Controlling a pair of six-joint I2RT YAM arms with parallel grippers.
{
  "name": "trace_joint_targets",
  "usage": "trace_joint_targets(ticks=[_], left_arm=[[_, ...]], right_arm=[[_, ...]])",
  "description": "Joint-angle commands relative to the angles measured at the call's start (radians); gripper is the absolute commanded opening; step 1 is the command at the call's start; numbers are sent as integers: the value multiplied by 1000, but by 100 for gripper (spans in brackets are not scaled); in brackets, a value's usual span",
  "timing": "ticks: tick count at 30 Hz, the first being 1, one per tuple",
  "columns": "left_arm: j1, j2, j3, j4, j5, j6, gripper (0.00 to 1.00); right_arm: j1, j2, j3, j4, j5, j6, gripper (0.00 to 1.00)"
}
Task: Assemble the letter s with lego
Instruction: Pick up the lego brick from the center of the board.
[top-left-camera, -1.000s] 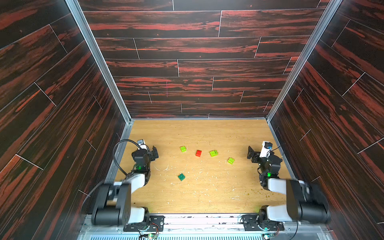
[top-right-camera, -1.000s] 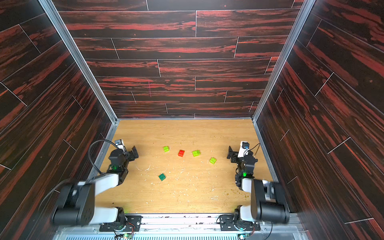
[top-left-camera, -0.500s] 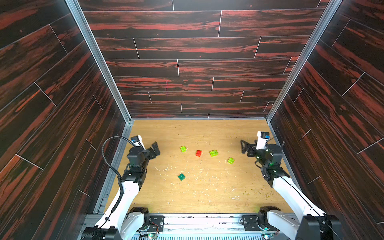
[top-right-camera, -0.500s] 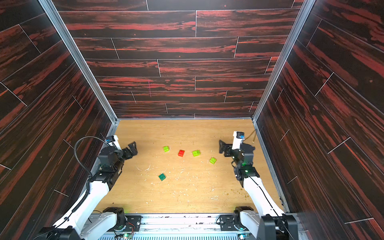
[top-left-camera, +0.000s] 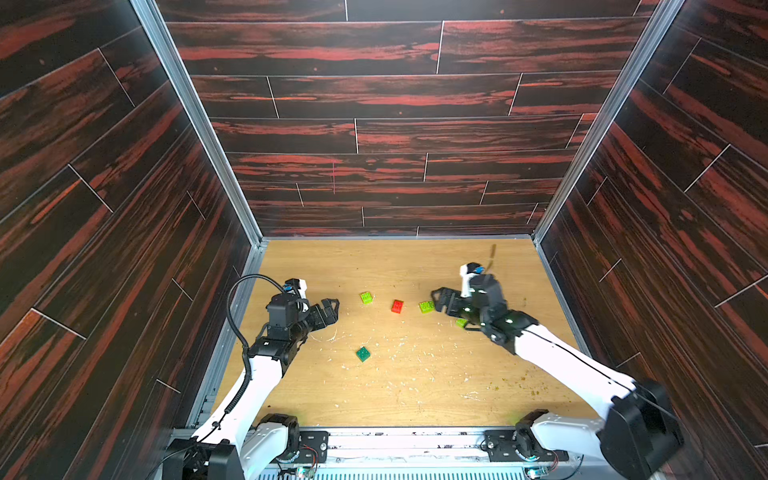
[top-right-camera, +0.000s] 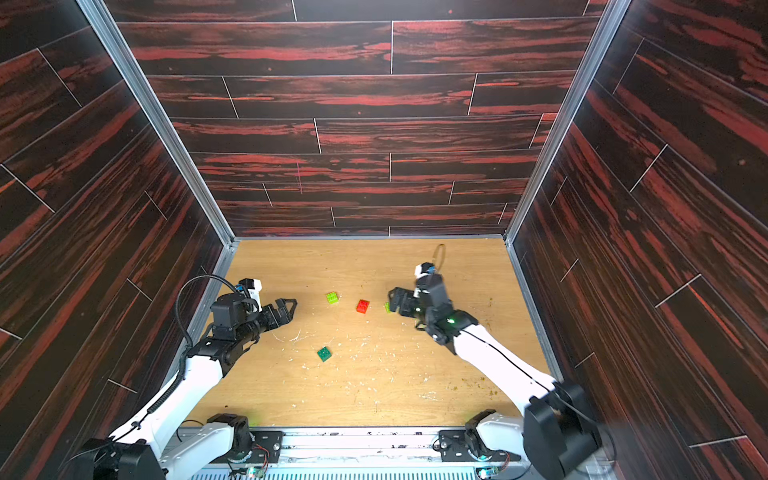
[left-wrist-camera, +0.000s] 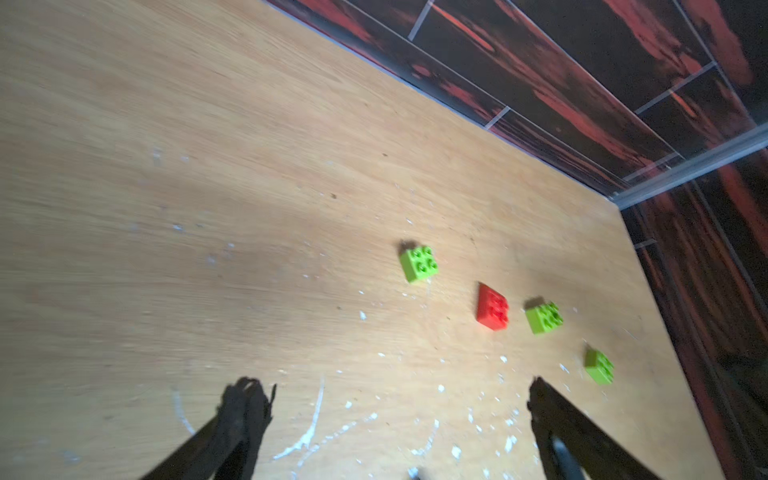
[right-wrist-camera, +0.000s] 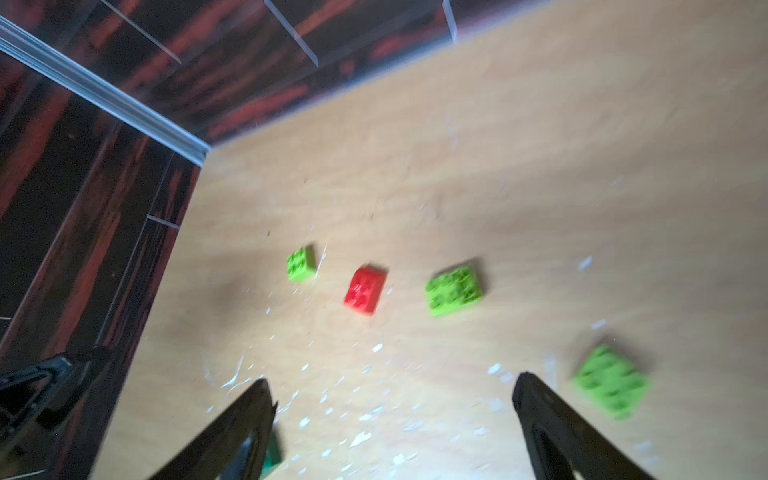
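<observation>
Black fingers of the left hand (top-left-camera: 330, 309) stand spread wide, empty, touching nothing. The left wrist view shows only bare, scuffed worktop (left-wrist-camera: 208, 208) between them. The left arm (top-left-camera: 257, 382) reaches forward from the near edge along the left wall, bent at the elbow, and the hand points across at the bricks from low over the wood.

The right hand (top-left-camera: 438, 299) is also wide open and holds nothing. Its fingertips sit just beside the middle lime brick (top-left-camera: 426, 306), and the right lime brick (top-left-camera: 461, 322) is partly hidden beneath it. In the right wrist view that brick lies just outside one finger (right-wrist-camera: 540, 415), apart from it. The right arm (top-left-camera: 561, 361) slants in from the near right corner, with the hand turned toward the left wall.

All the lego lies loose, with no two pieces joined. The left lime brick (top-left-camera: 366, 297), red brick (top-left-camera: 397, 306) and middle lime brick form a spaced row. The dark green brick (top-left-camera: 363, 353) sits alone, nearer the robot.
</observation>
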Motion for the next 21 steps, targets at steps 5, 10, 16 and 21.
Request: trace_joint_targets(ticks=[5, 10, 16, 21], left_arm=[[-3, 23, 81, -53, 88, 45, 100], [-1, 31, 121, -101, 80, 88, 100], [0, 39, 142, -97, 62, 96, 100], [1, 40, 152, -94, 53, 96, 100]], right_arm=[[121, 247, 197, -120, 110, 201, 91], [170, 400, 318, -182, 150, 228, 87], [188, 544, 432, -234, 183, 222, 81], [198, 650, 528, -281, 214, 215, 76]])
